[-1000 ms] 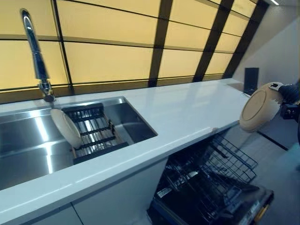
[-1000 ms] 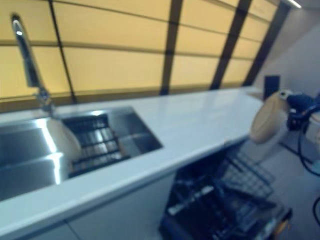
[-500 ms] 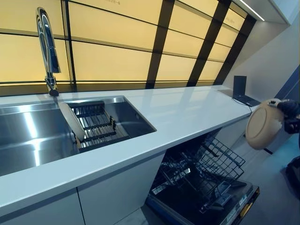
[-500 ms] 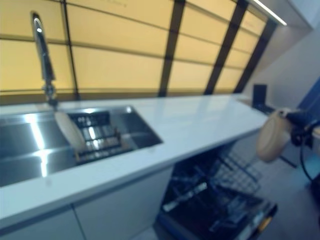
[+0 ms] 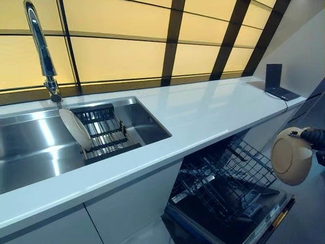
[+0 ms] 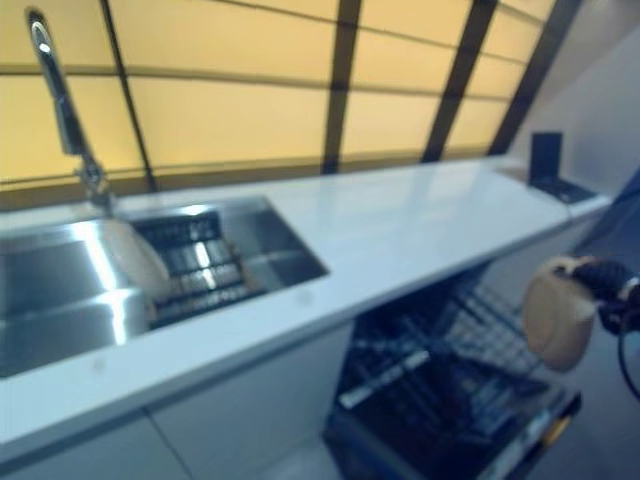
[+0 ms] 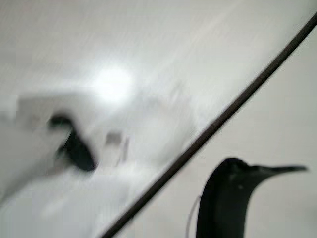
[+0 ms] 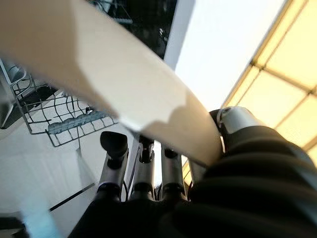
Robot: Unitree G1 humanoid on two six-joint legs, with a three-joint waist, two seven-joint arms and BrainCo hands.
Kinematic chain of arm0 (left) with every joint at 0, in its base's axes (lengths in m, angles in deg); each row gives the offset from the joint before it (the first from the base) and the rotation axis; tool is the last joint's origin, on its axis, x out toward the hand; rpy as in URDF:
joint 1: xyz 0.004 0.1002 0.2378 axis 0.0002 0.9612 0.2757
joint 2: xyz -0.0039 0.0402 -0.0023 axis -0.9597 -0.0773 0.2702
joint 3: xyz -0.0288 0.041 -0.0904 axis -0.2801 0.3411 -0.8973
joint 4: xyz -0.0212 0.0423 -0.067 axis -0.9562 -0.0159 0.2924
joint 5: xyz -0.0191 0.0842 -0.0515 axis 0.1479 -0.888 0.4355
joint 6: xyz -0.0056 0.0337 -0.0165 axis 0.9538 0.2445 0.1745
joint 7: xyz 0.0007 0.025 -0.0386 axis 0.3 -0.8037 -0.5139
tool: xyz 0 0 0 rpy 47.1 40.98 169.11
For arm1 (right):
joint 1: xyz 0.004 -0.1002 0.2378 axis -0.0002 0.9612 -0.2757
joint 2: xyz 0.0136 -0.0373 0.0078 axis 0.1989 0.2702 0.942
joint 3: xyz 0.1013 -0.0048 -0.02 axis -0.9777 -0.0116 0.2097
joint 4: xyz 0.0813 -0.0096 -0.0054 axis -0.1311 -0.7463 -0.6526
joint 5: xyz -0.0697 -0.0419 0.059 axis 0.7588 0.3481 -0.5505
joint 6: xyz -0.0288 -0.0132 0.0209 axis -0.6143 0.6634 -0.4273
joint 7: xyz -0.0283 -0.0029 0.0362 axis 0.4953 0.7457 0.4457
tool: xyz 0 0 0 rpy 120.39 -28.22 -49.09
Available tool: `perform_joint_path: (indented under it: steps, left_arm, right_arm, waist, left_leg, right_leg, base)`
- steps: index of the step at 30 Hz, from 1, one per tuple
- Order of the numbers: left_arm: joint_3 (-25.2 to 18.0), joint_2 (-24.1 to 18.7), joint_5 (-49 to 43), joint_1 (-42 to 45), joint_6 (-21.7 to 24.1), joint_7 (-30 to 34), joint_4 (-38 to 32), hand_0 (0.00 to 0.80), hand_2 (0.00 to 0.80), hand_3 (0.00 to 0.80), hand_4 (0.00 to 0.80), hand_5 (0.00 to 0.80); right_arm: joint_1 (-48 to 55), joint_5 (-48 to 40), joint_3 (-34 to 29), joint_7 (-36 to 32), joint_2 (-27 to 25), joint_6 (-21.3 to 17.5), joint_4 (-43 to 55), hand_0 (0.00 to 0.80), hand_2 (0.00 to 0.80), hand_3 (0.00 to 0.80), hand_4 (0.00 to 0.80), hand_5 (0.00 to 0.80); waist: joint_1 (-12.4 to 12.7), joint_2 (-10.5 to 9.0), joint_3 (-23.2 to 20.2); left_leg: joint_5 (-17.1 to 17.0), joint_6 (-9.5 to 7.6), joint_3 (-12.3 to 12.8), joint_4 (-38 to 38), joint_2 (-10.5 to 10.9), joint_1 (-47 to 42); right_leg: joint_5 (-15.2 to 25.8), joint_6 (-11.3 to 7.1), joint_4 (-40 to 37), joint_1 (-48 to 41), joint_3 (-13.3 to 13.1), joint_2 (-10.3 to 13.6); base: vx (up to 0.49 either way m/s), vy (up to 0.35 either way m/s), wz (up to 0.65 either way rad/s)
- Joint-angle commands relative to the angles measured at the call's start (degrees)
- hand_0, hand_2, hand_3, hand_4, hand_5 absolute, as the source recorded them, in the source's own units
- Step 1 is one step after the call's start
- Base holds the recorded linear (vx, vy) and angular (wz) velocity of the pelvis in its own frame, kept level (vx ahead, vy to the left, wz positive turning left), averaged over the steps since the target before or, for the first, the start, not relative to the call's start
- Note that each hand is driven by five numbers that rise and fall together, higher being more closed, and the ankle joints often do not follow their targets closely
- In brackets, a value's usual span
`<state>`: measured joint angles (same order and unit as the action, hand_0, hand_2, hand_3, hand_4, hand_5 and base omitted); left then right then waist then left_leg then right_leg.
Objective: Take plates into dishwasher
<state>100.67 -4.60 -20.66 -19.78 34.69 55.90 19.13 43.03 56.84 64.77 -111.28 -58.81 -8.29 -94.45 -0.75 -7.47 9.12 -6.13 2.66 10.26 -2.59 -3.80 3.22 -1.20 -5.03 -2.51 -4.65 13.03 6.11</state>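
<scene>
I see the right hand (image 5: pixel 314 138) pinching a beige plate (image 5: pixel 290 156) by its rim. Open dishwasher rack (image 5: pixel 228 178) sits below, beside the hand. I cannot tell the left hand's state.

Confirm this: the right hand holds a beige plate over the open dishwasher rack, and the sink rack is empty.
Not quite. The right hand does hold the beige plate by the open dishwasher rack, but the sink rack is not empty: a second plate leans in it, as the left eye view shows.
</scene>
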Motion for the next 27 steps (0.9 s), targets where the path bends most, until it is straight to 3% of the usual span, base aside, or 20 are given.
perform_joint_path:
  steps: [1,6,8,12,14,15,16,17,18,21,27]
  left_arm:
    - [-1.3,-0.4,-1.2,-1.8,1.9,0.3,-0.2,0.0,0.0,0.0,0.0,0.0]
    - [-2.4,-0.5,1.9,-1.6,1.1,0.6,-0.6,0.0,0.0,0.0,0.0,0.0]
    - [-4.7,0.2,5.3,0.3,0.3,0.9,-1.6,0.0,0.0,0.0,0.0,0.0]
    - [-7.3,1.3,7.1,2.3,-1.6,1.3,-2.9,0.0,0.0,0.0,0.0,0.0]
    - [-8.7,1.8,9.0,2.9,-2.4,2.0,-2.6,0.0,0.0,0.0,0.0,0.0]
    - [-9.3,2.0,10.2,3.3,-3.1,2.2,-2.4,0.0,0.0,0.0,0.0,0.0]
    - [-9.7,2.2,10.5,3.5,-3.6,2.4,-2.1,0.0,0.0,0.0,0.0,0.0]
    - [-10.6,2.7,10.0,3.7,-4.6,2.6,-1.3,0.0,0.0,0.0,0.0,0.0]
    - [-11.1,2.9,9.3,3.7,-4.8,2.8,-0.8,0.0,0.0,0.0,0.0,0.0]
    - [-11.5,2.7,7.2,3.2,-5.0,3.2,-0.2,0.0,0.0,0.0,0.0,0.0]
    - [-9.3,2.1,7.7,2.0,-3.2,2.5,-1.4,0.0,0.0,0.0,0.0,0.0]
  right_arm:
    - [-0.6,2.5,-1.1,-0.2,-3.0,-7.0,4.7,0.8,0.8,0.8,0.8,0.8]
    - [-1.4,6.4,0.5,-0.7,-2.5,-10.4,8.1,0.8,0.8,0.8,0.8,0.8]
    - [-2.7,8.3,2.3,-1.8,-2.5,-12.0,8.7,0.8,0.8,0.8,0.8,0.8]
    - [-3.6,9.7,3.2,-3.0,-1.5,-12.8,9.2,0.8,0.8,0.8,0.8,0.8]
    - [-4.6,10.5,5.0,-3.6,-0.4,-13.1,9.5,0.8,0.8,0.8,0.8,0.8]
    - [-4.9,10.7,6.0,-4.1,0.2,-13.2,9.9,0.8,0.8,0.8,0.8,0.8]
    - [-4.9,10.8,6.3,-4.7,0.4,-13.0,10.3,0.8,0.8,0.8,0.8,0.8]
    - [-4.1,10.6,6.2,-6.2,0.2,-12.5,11.0,0.8,0.8,0.8,0.8,0.8]
    - [-3.0,10.8,5.6,-6.7,0.1,-12.3,11.3,0.8,0.8,0.8,0.8,0.8]
    - [-0.6,11.6,3.5,-7.5,1.0,-11.3,12.1,0.8,0.8,0.8,0.8,0.8]
    - [3.7,13.8,1.7,-7.3,3.8,-10.7,13.6,0.8,0.8,0.8,0.8,0.8]
  waist:
    - [0.8,0.83,-1.4]
    - [1.4,1.45,-0.9]
    - [2.9,1.97,0.3]
    - [4.4,2.53,1.8]
    - [4.9,2.1,2.3]
    - [4.9,1.46,2.5]
    - [4.7,0.78,2.5]
    - [3.7,-0.36,2.1]
    - [3.1,-0.38,1.7]
    - [1.9,1.2,0.6]
    - [1.9,2.58,1.6]
  left_leg:
    - [4.1,-0.91,-0.9,-1.3,0.6,-1.8]
    - [1.6,0.77,-1.2,-1.9,-0.2,0.7]
    - [-2.0,2.97,-0.8,-1.8,-1.9,3.9]
    - [-3.9,4.07,-1.7,-1.0,-2.5,6.3]
    - [-1.3,3.05,-4.4,3.6,-1.3,6.1]
    - [1.8,2.01,-5.3,7.6,-0.4,5.5]
    - [4.5,1.14,-5.0,11.0,0.2,5.0]
    - [9.4,-0.22,-3.6,16.1,0.7,3.5]
    - [10.9,-0.58,-3.4,15.6,0.9,1.1]
    - [8.5,0.14,-3.0,5.8,0.6,-4.7]
    - [5.6,0.37,-4.5,-0.2,2.0,-3.8]
  right_leg:
    - [-3.5,1.24,6.9,2.3,-0.5,-4.0]
    - [-4.2,2.16,6.1,1.4,-0.1,-5.5]
    - [-4.1,2.92,4.5,-0.2,0.4,-6.9]
    - [-2.8,3.07,2.6,-1.5,0.7,-7.3]
    - [-2.2,3.27,2.6,-1.0,0.8,-6.2]
    - [-2.0,3.38,2.9,-0.6,1.0,-5.1]
    - [-1.7,3.46,3.1,-0.1,1.4,-4.0]
    - [-1.1,3.47,3.6,0.7,2.4,-2.2]
    - [-1.0,3.21,4.2,1.4,2.9,-1.8]
    - [-1.2,2.44,4.9,2.3,4.2,-2.9]
    - [0.0,1.39,3.6,3.7,4.6,-3.1]
  base:
    - [-0.075,-0.083,0.01]
    - [-0.08,-0.153,0.04]
    - [-0.06,-0.17,0.2]
    - [-0.079,-0.101,0.06]
    - [-0.1,-0.039,0.02]
    - [-0.086,-0.001,0.0]
    - [-0.067,0.013,0.02]
    - [0.0,0.0,0.0]
    - [0.017,0.052,0.15]
    - [0.025,0.029,0.52]
    - [-0.063,-0.02,0.27]
